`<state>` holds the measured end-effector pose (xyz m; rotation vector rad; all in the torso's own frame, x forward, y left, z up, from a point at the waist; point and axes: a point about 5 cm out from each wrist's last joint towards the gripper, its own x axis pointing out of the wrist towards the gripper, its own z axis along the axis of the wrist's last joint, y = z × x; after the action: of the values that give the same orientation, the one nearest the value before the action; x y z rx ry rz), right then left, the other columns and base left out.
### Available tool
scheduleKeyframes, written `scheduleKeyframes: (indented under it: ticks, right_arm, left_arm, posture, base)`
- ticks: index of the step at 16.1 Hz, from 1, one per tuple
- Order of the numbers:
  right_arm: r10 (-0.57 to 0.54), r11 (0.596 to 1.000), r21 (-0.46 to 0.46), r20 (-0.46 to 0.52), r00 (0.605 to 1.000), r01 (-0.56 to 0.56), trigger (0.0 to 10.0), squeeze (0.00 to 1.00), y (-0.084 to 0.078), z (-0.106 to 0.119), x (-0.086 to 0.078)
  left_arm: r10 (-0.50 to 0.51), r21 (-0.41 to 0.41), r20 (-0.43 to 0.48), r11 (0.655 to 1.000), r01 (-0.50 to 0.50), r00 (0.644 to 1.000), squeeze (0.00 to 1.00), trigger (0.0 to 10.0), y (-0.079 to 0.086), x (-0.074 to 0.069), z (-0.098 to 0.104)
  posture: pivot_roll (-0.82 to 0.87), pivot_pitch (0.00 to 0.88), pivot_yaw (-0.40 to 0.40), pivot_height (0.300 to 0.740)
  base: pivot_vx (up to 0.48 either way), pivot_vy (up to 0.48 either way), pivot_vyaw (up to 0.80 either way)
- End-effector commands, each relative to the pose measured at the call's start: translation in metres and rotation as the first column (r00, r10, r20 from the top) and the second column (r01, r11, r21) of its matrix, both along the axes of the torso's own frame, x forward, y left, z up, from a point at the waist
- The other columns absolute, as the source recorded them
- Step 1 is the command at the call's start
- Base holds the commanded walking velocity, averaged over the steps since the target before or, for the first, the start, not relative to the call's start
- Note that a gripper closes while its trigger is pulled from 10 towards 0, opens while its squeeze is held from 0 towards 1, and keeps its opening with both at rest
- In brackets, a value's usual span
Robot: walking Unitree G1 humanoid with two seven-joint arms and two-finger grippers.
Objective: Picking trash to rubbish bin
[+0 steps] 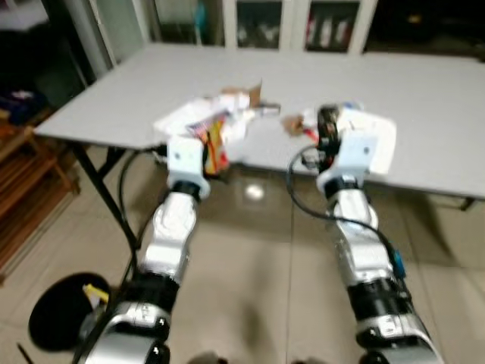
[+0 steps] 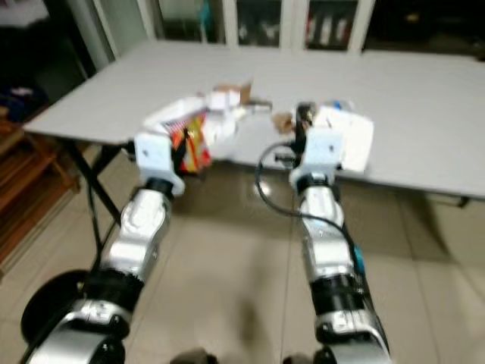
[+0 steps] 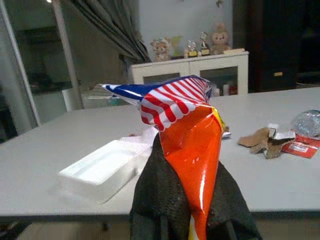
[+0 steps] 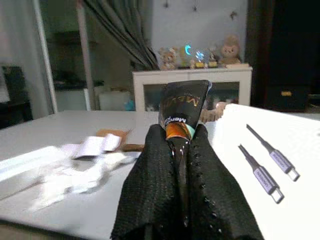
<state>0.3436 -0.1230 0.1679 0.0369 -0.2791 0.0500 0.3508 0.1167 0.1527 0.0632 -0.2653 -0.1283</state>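
Smooth grey table [image 1: 424,91], crinkled glossy wrapper [image 3: 187,130]

Gold letters "MEV", the rest cut off, on the dark wrapper [image 4: 183,107] pinched in the right gripper [image 4: 186,165], red packet [image 3: 299,148] on the table with white print too small to read

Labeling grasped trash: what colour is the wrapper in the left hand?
Orange, with a red, white and blue striped top. The wrapper shows best in the left wrist view.
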Motion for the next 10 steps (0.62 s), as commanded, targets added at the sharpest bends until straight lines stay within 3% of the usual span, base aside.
scheduleKeyframes:
  ticks: [1, 10]
  right_arm:
    - [0.01, 1.0, -0.001, -0.003, 1.0, -0.01, 10.0, 0.0, 0.0011, -0.0002, 0.0]
    - [0.01, 1.0, -0.006, -0.013, 1.0, -0.01, 10.0, 0.0, 0.0, -0.001, 0.0007]
  left_arm:
    - [-0.001, -0.003, 0.001, 1.0, 0.001, 1.0, 0.0, 10.0, -0.0003, 0.0004, 0.0011]
    - [0.008, -0.006, -0.002, 1.0, -0.008, 1.0, 0.0, 10.0, 0.0001, -0.0005, 0.0001]
  posture:
    - [-0.03, 0.0, 0.083, 0.74]
    - [-0.03, 0.007, 0.074, 0.74]
  base:
    - [-0.315, 0.0, 0.0]
    - [-0.31, 0.0, 0.0]
